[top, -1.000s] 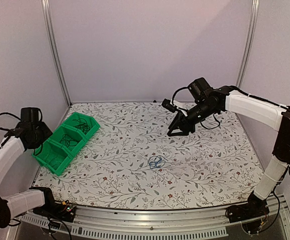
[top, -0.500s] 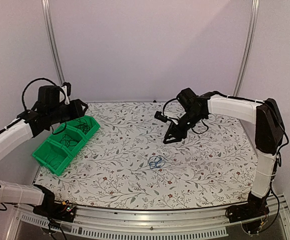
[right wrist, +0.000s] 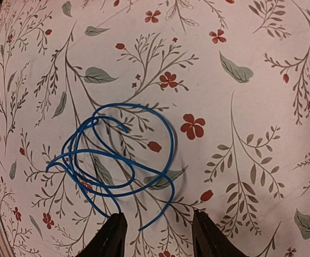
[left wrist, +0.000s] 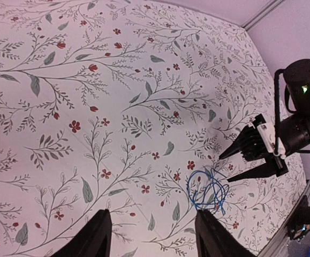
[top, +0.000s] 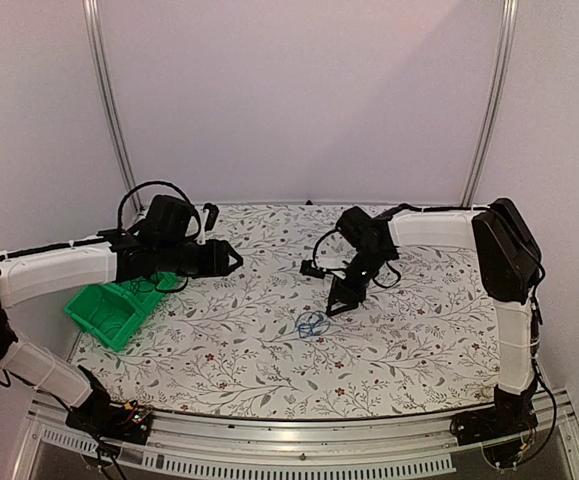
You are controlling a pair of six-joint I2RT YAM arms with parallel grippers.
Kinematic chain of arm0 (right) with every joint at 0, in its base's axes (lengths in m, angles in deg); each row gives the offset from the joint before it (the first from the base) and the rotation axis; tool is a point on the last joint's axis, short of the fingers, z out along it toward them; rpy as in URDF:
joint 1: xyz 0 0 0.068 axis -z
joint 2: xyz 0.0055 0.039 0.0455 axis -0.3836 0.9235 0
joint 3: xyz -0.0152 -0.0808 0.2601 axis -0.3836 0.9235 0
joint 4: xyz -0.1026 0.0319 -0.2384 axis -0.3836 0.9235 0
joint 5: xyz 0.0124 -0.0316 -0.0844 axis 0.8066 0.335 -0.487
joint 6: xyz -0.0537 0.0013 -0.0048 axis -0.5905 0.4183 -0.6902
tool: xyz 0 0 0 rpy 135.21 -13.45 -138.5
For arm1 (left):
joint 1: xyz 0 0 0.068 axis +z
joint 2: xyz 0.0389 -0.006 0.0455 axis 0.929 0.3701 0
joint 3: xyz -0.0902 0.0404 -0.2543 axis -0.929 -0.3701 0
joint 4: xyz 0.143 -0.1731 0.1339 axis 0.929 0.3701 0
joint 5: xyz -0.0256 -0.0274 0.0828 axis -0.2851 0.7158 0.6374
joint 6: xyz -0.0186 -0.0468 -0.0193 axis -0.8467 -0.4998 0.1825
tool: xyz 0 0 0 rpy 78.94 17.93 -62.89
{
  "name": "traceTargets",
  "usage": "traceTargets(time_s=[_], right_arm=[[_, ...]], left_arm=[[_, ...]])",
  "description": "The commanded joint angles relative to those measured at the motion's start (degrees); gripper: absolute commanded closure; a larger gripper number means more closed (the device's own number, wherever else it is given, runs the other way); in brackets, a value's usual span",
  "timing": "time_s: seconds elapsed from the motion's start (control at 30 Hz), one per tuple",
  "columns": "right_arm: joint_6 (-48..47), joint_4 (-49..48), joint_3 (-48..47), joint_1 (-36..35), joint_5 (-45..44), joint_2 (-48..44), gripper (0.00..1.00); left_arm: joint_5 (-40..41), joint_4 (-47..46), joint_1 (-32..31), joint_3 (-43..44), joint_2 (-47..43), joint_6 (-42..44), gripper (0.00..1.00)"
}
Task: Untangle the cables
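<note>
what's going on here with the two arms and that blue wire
Two robot arms are working on a tangled blue cable lying in loose loops on the flowered table. The right pincer is open, poised just beside the coil and angled down at it, holding nothing. The left pincer is also open and empty, stretched out over the table farther from it, near a green bin.

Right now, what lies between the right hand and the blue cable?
Nothing but bare flowered cloth. The left wrist view shows the open right hand apart from the blue cable.
</note>
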Motion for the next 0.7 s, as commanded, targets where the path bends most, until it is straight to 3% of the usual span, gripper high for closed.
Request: traceTargets(time_s=[0.0,0.33,0.4,0.5,0.57,0.67], right_arm=[[-5.6,-1.9,-1.6,-2.1,-1.7,2.5,0.54],[-4.8,-8.0,-2.8,-3.1,-4.2,6.2,0.6],[-4.3,-8.9,-3.0,-3.1,-4.9,6.6,0.66],[-4.0,-9.6,-2.6,-3.1,-5.2,5.8,0.9],[-3.6,-8.9,-2.5,-3.1,-5.3,4.3,1.0],[-2.7,-6.7,-3.0,-3.1,-4.5,0.5,1.0]], left_arm=[[1.5,1.6,2.3,-0.4,-2.3,-4.6,0.46],[2.5,0.5,2.9,-2.4,-5.1,-8.7,0.46],[1.7,0.0,2.9,-2.3,-5.0,-8.3,0.46],[-0.1,-2.3,2.8,-2.9,-4.8,-7.2,0.46],[-1.7,-6.1,2.6,-3.9,-4.4,-6.4,0.46],[-4.1,-14.0,1.0,-5.5,-2.6,-4.6,0.46]])
